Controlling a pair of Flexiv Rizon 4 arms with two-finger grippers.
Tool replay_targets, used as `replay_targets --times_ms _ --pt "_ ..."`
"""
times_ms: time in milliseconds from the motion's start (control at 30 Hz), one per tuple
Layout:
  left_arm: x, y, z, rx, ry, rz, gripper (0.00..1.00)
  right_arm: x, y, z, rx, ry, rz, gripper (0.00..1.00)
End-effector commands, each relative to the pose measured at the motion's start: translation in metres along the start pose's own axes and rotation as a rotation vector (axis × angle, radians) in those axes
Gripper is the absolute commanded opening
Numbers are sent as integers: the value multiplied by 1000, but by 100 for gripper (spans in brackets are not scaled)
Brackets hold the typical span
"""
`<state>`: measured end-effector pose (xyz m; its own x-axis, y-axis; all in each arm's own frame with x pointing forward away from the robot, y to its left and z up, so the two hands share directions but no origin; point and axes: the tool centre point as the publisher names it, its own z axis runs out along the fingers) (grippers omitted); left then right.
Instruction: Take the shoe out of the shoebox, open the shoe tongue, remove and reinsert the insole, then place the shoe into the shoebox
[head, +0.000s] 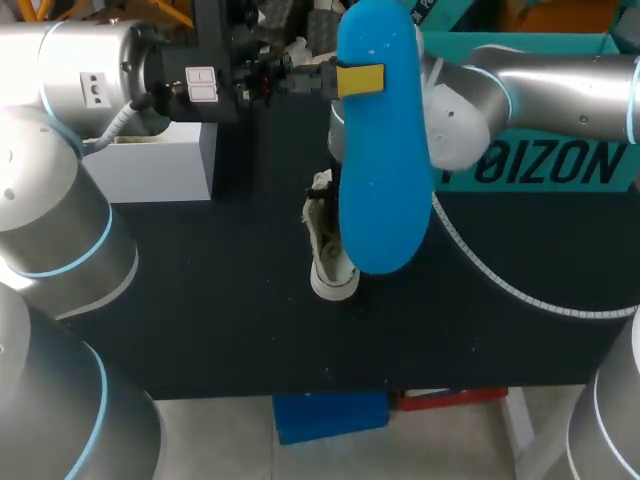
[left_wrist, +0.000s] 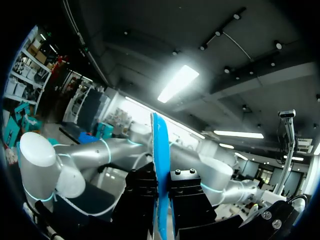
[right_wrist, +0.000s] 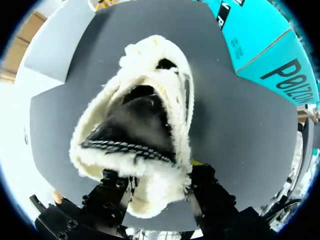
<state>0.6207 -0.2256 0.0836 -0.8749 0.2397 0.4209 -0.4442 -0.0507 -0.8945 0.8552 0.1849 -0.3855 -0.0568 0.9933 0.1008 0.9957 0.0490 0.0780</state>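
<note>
A smooth blue insole (head: 380, 150), long and rounded, is pinched edge-on between the closed fingers of the left gripper (left_wrist: 162, 200), raised above the table. Beneath it, the right gripper (right_wrist: 160, 197) opens around the fleece-lined shoe (right_wrist: 145, 125) on the black table (head: 200, 300) — bare mat around it, the teal shoebox (head: 540, 165) well apart.

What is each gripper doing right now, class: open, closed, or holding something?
Left gripper: closed on the blue insole, held edge-on between its fingers.
Right gripper: opening around the fleece-lined shoe, one finger on each side.
</note>
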Motion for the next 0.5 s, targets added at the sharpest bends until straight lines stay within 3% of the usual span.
replay_targets --times_ms 33,100,133,167,500 --pt "0 1 1 -1 -4 -1 0 -15 -18 -50 -169 194 -62 100" --pt "0 1 1 -1 -4 -1 0 -12 -18 -64 -236 355 -98 100" --pt "0 1 1 -1 -4 -1 0 -9 -17 -70 -310 522 -139 100" --pt "0 1 1 -1 -4 -1 0 -5 -15 -78 -333 662 -194 100" --pt "0 1 1 -1 -4 -1 0 -5 -15 -78 -333 662 -194 100"
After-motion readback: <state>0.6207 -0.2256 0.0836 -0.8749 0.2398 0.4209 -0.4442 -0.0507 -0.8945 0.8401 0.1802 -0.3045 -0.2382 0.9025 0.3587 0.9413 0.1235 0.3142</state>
